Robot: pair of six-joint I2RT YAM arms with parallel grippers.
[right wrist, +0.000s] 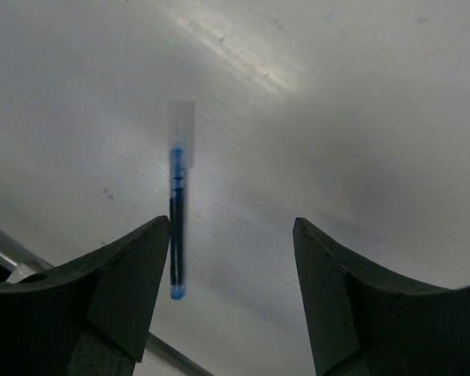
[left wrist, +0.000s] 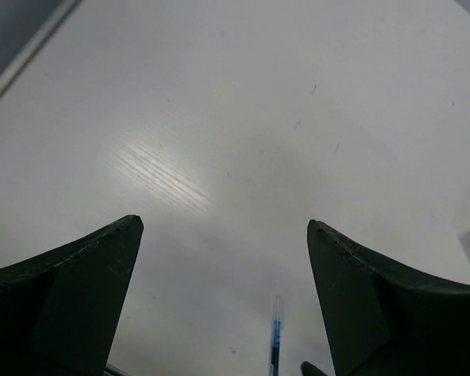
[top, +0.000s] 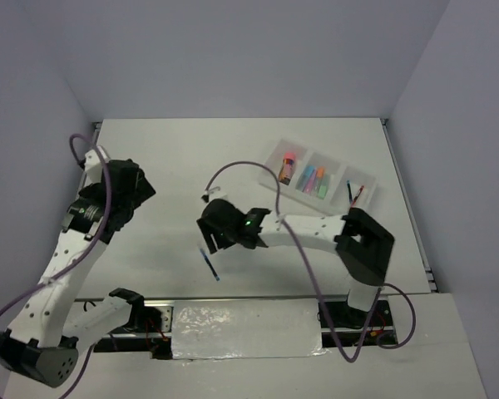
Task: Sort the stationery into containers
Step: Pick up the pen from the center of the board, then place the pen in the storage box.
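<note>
Two open, empty grippers hang above a flat white table (top: 233,158). A long white translucent plastic tray (top: 272,154) with three compartments lies far right, holding stubby markers (top: 315,179) and thin pens (top: 354,196). The left gripper (left wrist: 223,223) is well left. The right gripper (right wrist: 231,223) hovers mid-table, a thin dark-blue pen (right wrist: 177,235) lying beside one finger.
</note>
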